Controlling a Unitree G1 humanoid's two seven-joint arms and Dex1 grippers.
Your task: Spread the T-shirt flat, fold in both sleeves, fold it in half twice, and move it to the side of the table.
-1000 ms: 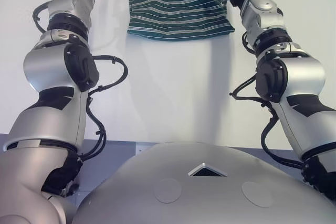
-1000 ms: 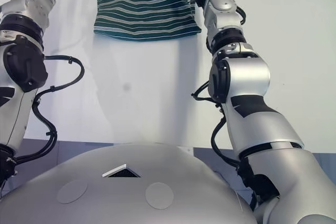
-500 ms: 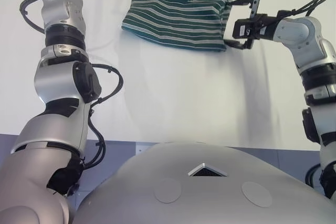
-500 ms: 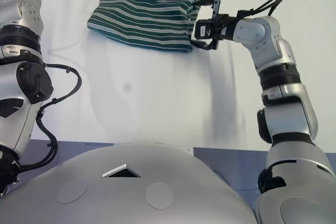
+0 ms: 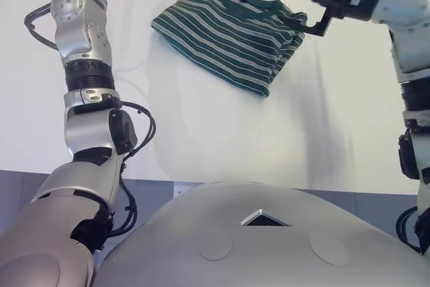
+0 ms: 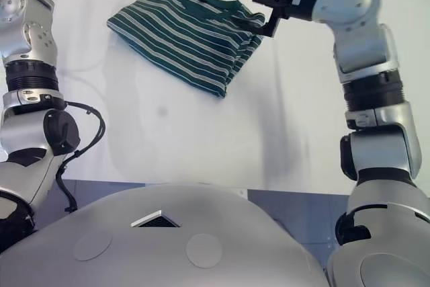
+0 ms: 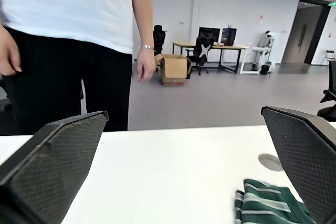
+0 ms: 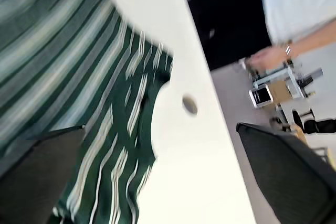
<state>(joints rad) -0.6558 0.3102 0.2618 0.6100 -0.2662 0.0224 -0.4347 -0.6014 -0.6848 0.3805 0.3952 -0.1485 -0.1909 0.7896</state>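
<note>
Relocation looks to be your step: the folded T-shirt [image 5: 232,35] lies askew on the far bench [image 5: 222,139], your right gripper [image 8: 160,127] spread wide at its edge, left gripper [image 7: 185,113] released nearby, so next you close on that edge and lift.

This is an open-plan office, or a lab set up inside one: beyond the white table [image 7: 173,166] lies a wide grey floor [image 7: 220,95] running to a row of desks [image 7: 236,46] with dark monitors [image 7: 212,33] and black swivel chairs [image 7: 200,53]. A cardboard box [image 7: 176,69] stands on the floor in front of the desks, the walls [image 7: 236,9] are plain white, and a tall dark doorway [image 7: 311,31] opens at the far side. The table has a round cable hole [image 7: 270,162] of the kind found in office furniture.
</note>
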